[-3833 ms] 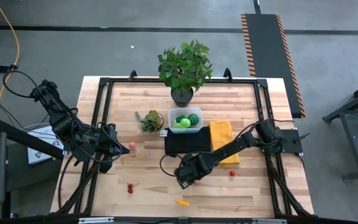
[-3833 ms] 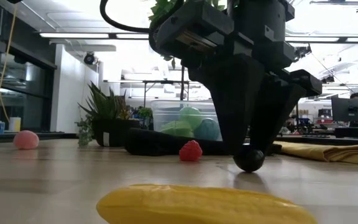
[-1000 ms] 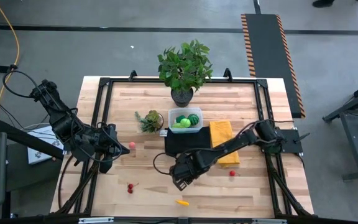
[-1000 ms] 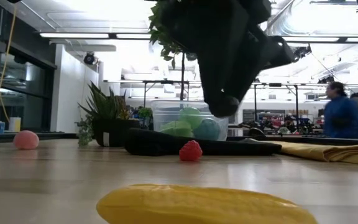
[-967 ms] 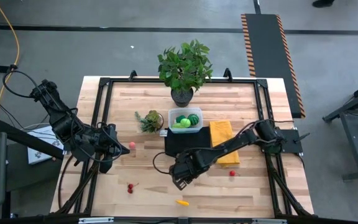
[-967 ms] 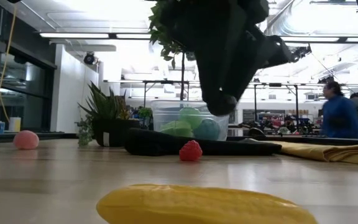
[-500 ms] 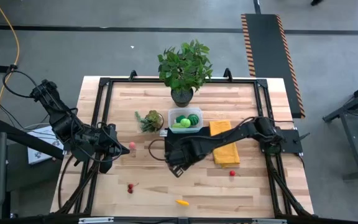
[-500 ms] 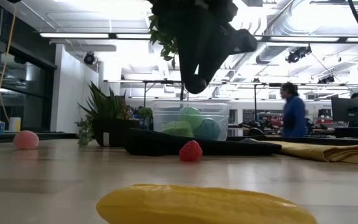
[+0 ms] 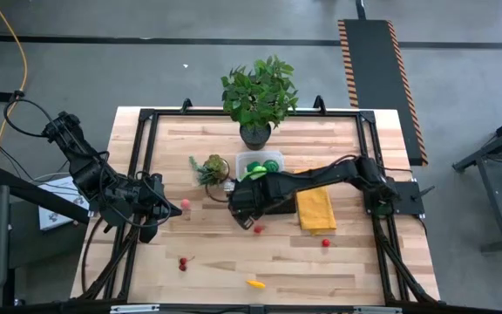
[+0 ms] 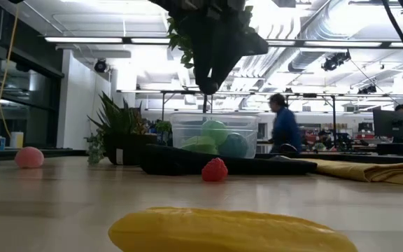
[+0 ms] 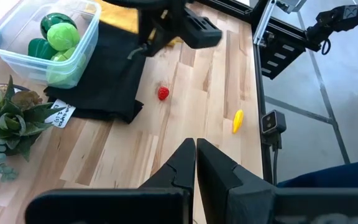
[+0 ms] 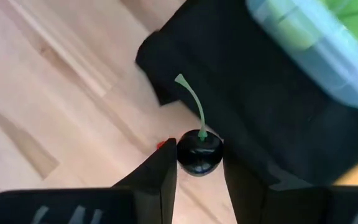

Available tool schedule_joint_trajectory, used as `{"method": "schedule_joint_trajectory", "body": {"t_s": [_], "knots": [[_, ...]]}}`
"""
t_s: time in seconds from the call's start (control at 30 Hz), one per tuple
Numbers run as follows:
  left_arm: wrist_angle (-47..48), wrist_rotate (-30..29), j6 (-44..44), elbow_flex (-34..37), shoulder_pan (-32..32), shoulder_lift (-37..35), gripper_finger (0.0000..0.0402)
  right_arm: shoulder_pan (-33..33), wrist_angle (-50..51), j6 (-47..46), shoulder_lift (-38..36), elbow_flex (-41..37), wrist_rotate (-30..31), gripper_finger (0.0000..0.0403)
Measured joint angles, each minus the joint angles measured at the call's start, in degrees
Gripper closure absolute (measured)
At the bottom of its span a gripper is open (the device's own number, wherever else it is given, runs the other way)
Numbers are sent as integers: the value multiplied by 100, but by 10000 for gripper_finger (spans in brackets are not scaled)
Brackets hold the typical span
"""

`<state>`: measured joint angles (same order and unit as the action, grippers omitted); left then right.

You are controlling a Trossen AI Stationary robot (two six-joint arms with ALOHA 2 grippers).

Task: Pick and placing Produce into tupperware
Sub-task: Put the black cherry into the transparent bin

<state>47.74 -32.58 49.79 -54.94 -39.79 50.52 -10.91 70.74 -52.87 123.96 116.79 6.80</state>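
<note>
A yellow piece [image 9: 254,283] lies nearest, close to the table's [image 9: 216,262] near edge, with two red cherries [image 9: 182,262] to its left and a red berry [image 9: 326,242] off to the right. A red strawberry [image 9: 259,228] sits just near of the black cloth [image 11: 104,81].

The right gripper [image 12: 199,163] hangs above the near left corner of that cloth, its fingers clamped on a dark cherry [image 12: 199,152] whose green stem [image 12: 191,102] stands up between them. The cherry is in the air, near of and slightly left of the tupperware [image 9: 262,166].

The left gripper [image 11: 195,163] waits at the table's left side with its fingers pressed together and nothing between them; a pink ball [image 9: 185,204] lies just to its right.

The clear tupperware stands at the cloth's far edge and holds a dark green striped ball [image 11: 55,21] and light green pieces [image 11: 59,37]. A yellow cloth [image 9: 315,209] lies to its right, a small spiky plant [image 9: 210,167] to its left, a large potted plant [image 9: 259,94] beyond. Bare wood is open across the near left.
</note>
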Motion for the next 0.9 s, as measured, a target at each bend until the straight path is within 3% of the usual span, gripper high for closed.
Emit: {"method": "schedule_joint_trajectory", "body": {"t_s": [0.3, 0.9], "knots": [[42, -22, -17, 1, 1, 0, 397, 400, 223, 365, -7, 61, 99, 304], [38, -304, -68, 0, 1, 0, 396, 976, 220, 1184, -7, 61, 956, 304]]}}
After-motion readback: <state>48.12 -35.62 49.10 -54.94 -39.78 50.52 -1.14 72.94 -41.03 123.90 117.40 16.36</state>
